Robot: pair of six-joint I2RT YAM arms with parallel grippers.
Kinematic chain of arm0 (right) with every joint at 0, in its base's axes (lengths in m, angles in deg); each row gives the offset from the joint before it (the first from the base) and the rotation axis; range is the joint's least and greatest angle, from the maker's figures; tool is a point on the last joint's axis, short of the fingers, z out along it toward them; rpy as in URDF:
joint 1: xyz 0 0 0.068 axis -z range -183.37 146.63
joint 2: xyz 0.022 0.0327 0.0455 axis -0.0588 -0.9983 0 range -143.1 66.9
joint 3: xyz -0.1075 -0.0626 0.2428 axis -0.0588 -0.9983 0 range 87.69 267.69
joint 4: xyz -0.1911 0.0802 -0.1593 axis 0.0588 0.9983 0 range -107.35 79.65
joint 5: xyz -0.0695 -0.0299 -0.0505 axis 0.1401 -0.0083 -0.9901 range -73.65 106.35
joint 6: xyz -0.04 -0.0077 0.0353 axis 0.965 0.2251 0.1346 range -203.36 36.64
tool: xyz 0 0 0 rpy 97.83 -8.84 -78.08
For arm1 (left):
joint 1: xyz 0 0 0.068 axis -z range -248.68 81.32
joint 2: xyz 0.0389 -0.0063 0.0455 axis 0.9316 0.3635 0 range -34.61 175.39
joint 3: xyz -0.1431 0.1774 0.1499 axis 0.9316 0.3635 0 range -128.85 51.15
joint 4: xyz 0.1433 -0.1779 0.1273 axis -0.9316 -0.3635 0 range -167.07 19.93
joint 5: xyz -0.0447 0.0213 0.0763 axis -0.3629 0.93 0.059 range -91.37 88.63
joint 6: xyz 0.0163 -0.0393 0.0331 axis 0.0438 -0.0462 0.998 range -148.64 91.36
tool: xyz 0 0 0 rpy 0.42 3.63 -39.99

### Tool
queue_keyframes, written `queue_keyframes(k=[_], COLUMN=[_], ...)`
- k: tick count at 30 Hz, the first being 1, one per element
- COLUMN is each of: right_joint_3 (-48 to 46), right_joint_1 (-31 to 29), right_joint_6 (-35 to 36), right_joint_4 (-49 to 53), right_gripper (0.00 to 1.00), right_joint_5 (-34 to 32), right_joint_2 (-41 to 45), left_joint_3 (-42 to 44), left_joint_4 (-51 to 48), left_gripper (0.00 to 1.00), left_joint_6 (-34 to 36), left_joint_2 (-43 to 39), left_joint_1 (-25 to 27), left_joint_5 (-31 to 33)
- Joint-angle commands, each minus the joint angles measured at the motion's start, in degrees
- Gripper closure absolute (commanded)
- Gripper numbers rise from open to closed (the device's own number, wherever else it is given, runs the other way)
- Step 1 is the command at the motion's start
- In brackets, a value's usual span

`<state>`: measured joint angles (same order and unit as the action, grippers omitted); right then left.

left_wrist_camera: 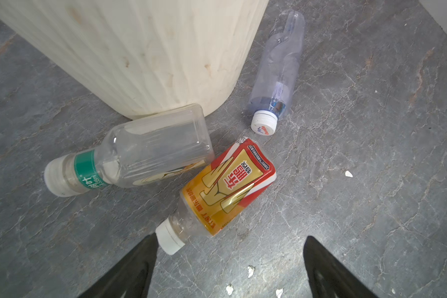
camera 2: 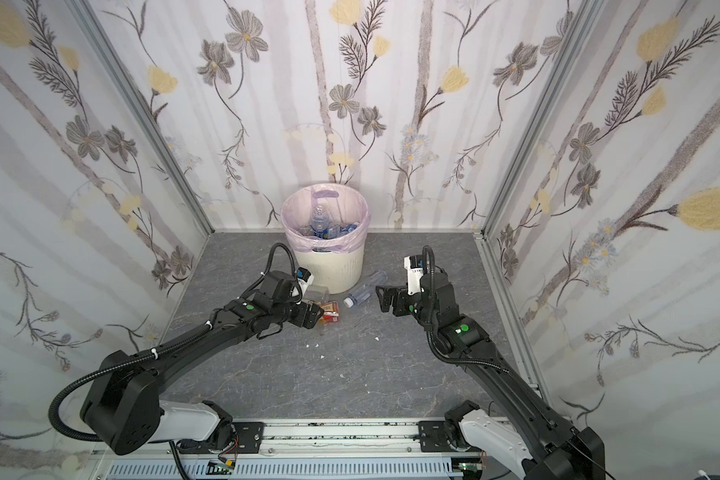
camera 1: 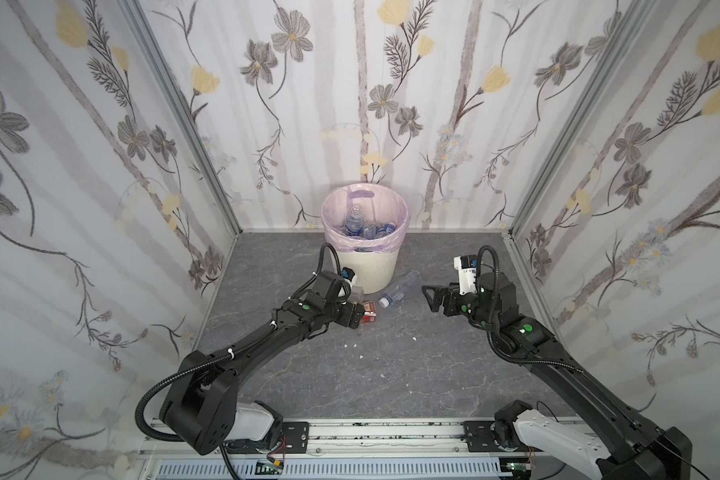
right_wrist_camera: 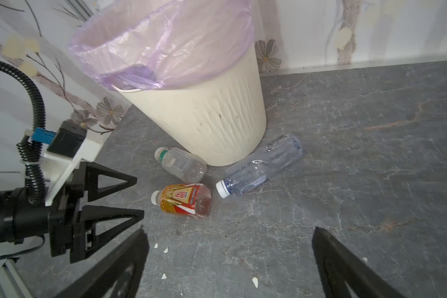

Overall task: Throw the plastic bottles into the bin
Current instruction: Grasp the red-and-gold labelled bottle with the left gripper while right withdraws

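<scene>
Three plastic bottles lie on the grey floor at the foot of the bin (camera 1: pixel 371 266) (left_wrist_camera: pixel 152 51) (right_wrist_camera: pixel 204 123). They are a red-orange labelled one (left_wrist_camera: pixel 227 185) (camera 1: pixel 368 312) (right_wrist_camera: pixel 183 200), a clear one with a green neck band (left_wrist_camera: pixel 140 152) (right_wrist_camera: pixel 181 165), and a bluish clear one with a white cap (left_wrist_camera: pixel 276 77) (camera 1: pixel 400 289) (right_wrist_camera: pixel 261 165). My left gripper (left_wrist_camera: pixel 230 247) (right_wrist_camera: pixel 140 197) is open low over the floor, one finger beside the labelled bottle's white cap. My right gripper (camera 1: pixel 429 298) (right_wrist_camera: pixel 230 237) hangs open and empty, right of the bluish bottle. Several bottles (camera 1: pixel 362 226) lie inside the bin.
The bin's lilac liner (right_wrist_camera: pixel 165 43) folds over its rim. Small white scraps (left_wrist_camera: pixel 250 271) (camera 1: pixel 350 345) dot the floor near the left gripper. Flowered walls close in at the back and both sides. A metal rail (camera 1: pixel 391 436) runs along the front edge.
</scene>
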<state>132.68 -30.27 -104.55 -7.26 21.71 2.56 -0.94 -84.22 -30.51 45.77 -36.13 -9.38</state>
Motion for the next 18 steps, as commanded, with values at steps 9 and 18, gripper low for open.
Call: queue_keyframes(k=[9,18], right_joint_3=[-3.1,-5.3], right_joint_1=[1.0,1.4], right_joint_6=[-1.1,-1.3], right_joint_4=[-3.5,-3.5], right_gripper=[0.0,0.0], right_joint_5=[-0.7,-0.9], right_joint_2=[3.8,5.6], left_joint_3=[-6.5,-8.6], left_joint_4=[2.1,2.2], left_gripper=[0.13,0.16], left_joint_6=[7.5,8.2], left_joint_2=[12.7,18.8], left_joint_1=[1.4,2.0], left_joint_5=[-0.1,1.2])
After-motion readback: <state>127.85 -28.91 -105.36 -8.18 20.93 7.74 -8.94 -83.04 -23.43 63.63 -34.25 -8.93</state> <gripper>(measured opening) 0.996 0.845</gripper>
